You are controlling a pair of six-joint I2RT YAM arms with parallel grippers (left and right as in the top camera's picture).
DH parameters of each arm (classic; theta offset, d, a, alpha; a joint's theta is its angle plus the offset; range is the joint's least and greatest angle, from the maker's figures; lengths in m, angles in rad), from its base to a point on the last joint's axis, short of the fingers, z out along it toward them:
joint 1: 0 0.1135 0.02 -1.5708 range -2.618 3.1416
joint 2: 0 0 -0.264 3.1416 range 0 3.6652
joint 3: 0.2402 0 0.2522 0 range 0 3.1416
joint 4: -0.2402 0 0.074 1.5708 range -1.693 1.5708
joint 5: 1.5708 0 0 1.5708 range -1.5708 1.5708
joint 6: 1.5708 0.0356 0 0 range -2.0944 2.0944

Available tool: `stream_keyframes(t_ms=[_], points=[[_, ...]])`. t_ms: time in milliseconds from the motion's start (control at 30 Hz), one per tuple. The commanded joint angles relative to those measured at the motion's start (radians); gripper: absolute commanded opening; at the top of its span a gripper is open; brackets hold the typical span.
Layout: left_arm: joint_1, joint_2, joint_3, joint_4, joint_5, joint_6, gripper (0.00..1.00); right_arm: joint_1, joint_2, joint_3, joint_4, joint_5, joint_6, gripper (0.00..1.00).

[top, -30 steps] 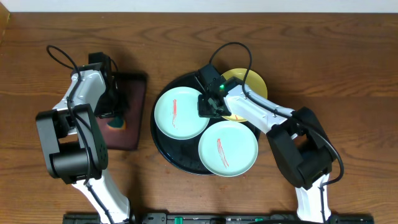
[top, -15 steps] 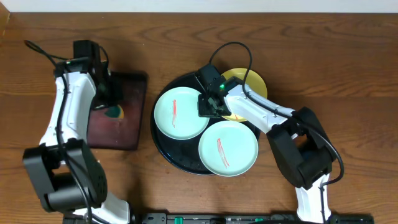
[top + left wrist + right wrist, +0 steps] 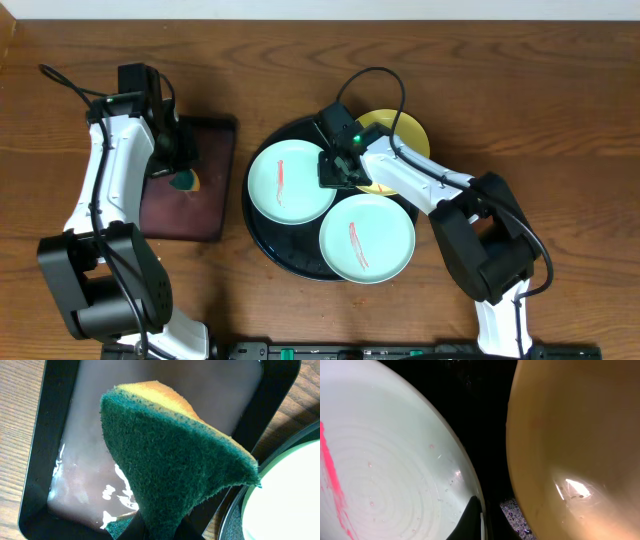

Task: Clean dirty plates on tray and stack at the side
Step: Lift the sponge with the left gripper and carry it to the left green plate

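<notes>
Left claw [image 3: 155, 530] clamped on the green-and-yellow sponge [image 3: 175, 470], held over the wet maroon tray [image 3: 205, 215], well apart from the plates. Black tray [image 3: 262, 240] carries all three plates. Left mint plate [image 3: 290, 180] is red-streaked. Right claw [image 3: 340, 172] is closed, low between that plate's rim and the yellow one's; can't tell if it pinches either. Front mint plate [image 3: 366, 238] is streaked too; yellow plate [image 3: 405, 135] sits at the back. Judgement: lay the scourer face flat along a streak, with the right claw bracing that plate against sliding.

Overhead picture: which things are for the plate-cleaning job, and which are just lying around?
For the job: left mint-green plate, front mint-green plate, yellow plate, black tray, sponge, maroon tray.
Just lying around: wooden table.
</notes>
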Motion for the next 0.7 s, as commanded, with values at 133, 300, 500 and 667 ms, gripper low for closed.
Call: stream_keyframes(t_ms=[133,300,500,667], points=[[-0.006,0.000,0.013,-0.006,0.006,-0.005,0.07,0.014,0.030,0.001,-0.002,-0.019,-0.016,0.01],[-0.006,0.000,0.013,-0.006,0.006,-0.005,0.07,0.014,0.030,0.001,-0.002,-0.019,-0.016,0.01],[-0.006,0.000,0.013,-0.006,0.007,-0.005,0.07,0.014,0.030,0.001,-0.002,-0.019,-0.024,0.01],[-0.006,0.000,0.013,-0.006,0.008,-0.005,0.07,0.014,0.030,0.001,-0.002,-0.019,-0.024,0.01]])
